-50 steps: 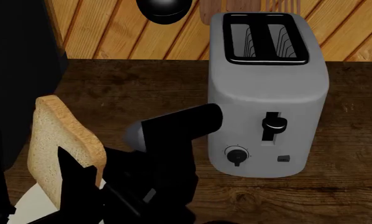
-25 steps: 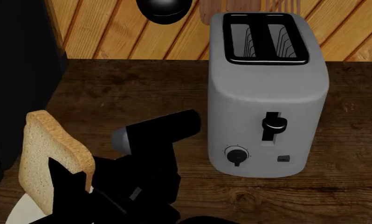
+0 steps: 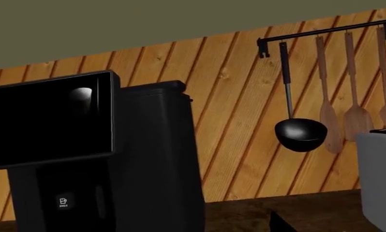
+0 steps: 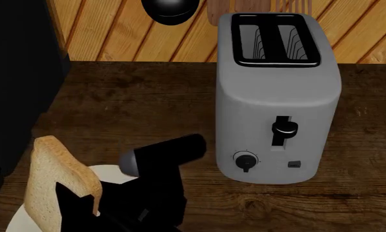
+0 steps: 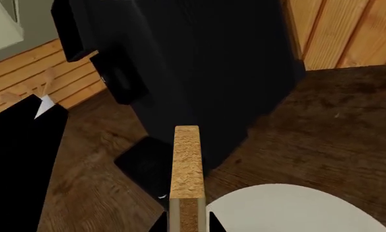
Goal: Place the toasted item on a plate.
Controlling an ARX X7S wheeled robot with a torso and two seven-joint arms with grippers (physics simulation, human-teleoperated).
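Note:
The slice of bread, light tan with a golden crust, stands upright in my right gripper at the lower left of the head view. It hangs over the cream-white plate, which lies on the wooden counter under and behind it. In the right wrist view the bread shows edge-on between the two black fingertips, with the plate just beside it. The gripper is shut on the bread. The tip of my left gripper shows at the bottom edge of the left wrist view.
A grey two-slot toaster stands to the right, slots empty. A black coffee machine fills the left edge and shows in the left wrist view. A black ladle and wooden utensils hang on the plank wall.
My right gripper has carried the bread down and toward the near left. The plate under it shows more now. The toaster has not moved.

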